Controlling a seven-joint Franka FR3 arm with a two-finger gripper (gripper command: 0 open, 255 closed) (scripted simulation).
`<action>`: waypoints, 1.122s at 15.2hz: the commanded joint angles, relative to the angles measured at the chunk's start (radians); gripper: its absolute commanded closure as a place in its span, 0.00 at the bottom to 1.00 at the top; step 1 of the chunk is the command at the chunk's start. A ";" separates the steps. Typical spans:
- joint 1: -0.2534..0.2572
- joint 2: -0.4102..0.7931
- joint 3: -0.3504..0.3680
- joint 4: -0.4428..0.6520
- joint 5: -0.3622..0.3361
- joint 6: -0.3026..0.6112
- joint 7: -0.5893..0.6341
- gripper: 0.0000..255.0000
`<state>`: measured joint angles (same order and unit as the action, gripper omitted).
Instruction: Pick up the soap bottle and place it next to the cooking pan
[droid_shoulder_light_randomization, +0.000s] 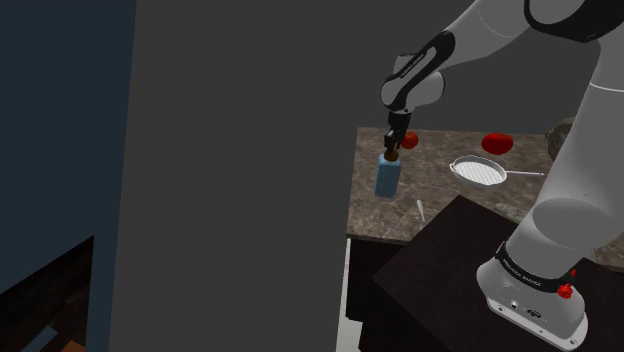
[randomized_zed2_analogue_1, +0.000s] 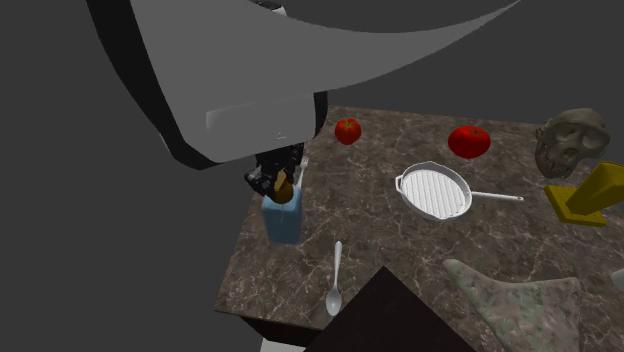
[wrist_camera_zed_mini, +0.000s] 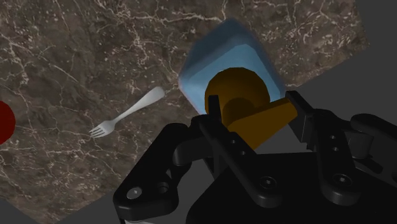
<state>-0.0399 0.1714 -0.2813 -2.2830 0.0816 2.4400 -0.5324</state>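
The lettering on the arm's base (droid_shoulder_light_randomization: 528, 283) is too small to read; the end effector (wrist_camera_zed_mini: 254, 114) is closed on the brown pump head of the blue soap bottle (wrist_camera_zed_mini: 216, 57), which sits directly beneath it near the marbled surface's (randomized_zed2_analogue_1: 370, 170) edge; the wrist view makes that clasp plain, with a fork (wrist_camera_zed_mini: 127, 114) nearby; the second exterior view adds the white ribbed pan (randomized_zed2_analogue_1: 433, 190), well apart from the bottle.

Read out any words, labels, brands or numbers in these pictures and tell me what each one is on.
No text here can be read.
The soap bottle: plain blue body, brown pump top, no label showing.
The pan: no marking.
The arm's base: a thin line of pale lettering on its dark ring, too small to read.
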 joint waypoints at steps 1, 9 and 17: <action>0.003 -0.021 -0.002 0.006 -0.011 -0.026 0.010 1.00; 0.008 -0.098 -0.009 0.035 -0.046 -0.128 0.035 1.00; 0.010 -0.162 -0.010 0.079 -0.072 -0.232 0.054 1.00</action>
<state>-0.0296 0.0226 -0.2909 -2.2053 0.0145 2.2207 -0.4816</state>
